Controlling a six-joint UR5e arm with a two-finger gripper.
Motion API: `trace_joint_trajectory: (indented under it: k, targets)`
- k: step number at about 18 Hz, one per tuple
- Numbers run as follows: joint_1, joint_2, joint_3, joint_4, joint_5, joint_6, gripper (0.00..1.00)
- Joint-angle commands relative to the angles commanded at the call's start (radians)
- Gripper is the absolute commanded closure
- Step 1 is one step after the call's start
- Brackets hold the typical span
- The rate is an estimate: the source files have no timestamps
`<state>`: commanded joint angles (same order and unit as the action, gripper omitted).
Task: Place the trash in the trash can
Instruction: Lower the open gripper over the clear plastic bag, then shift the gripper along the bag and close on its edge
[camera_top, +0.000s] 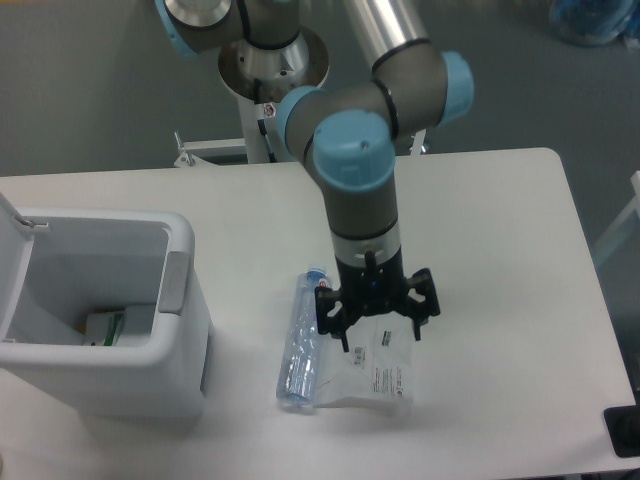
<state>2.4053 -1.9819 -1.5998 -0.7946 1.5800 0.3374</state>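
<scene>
Pickup step: the gripper (379, 328), fingers spread wide and empty, hangs over the flat crinkly clear plastic bag (378, 372) at lower centre, beside the clear plastic water bottle (303, 339). Next it should descend, clamp the bag, then carry it to the white rectangular trash can (100, 315) at left.

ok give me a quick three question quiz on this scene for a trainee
1. True or false: the trash can has its lid open.
2. What is the open gripper directly above? A) the bottle B) the plastic bag C) the trash can
3. Which end of the bottle has the blue cap, the one toward the robot base or the one toward the table's near edge?

Key
1. True; something already lies inside.
2. B
3. The end toward the robot base.
</scene>
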Motion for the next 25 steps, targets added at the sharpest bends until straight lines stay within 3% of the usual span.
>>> trace_joint_trajectory:
  k: [4,9,17,25]
  targets:
    - [0.012,-0.021,-0.045,0.003,0.003,0.015,0.00]
    - [0.052,-0.028,-0.092,0.000,0.097,0.015,0.00]
    - [0.126,-0.058,-0.112,-0.003,0.091,0.015,0.00]
    - [0.120,-0.110,-0.114,0.000,0.084,0.029,0.00]
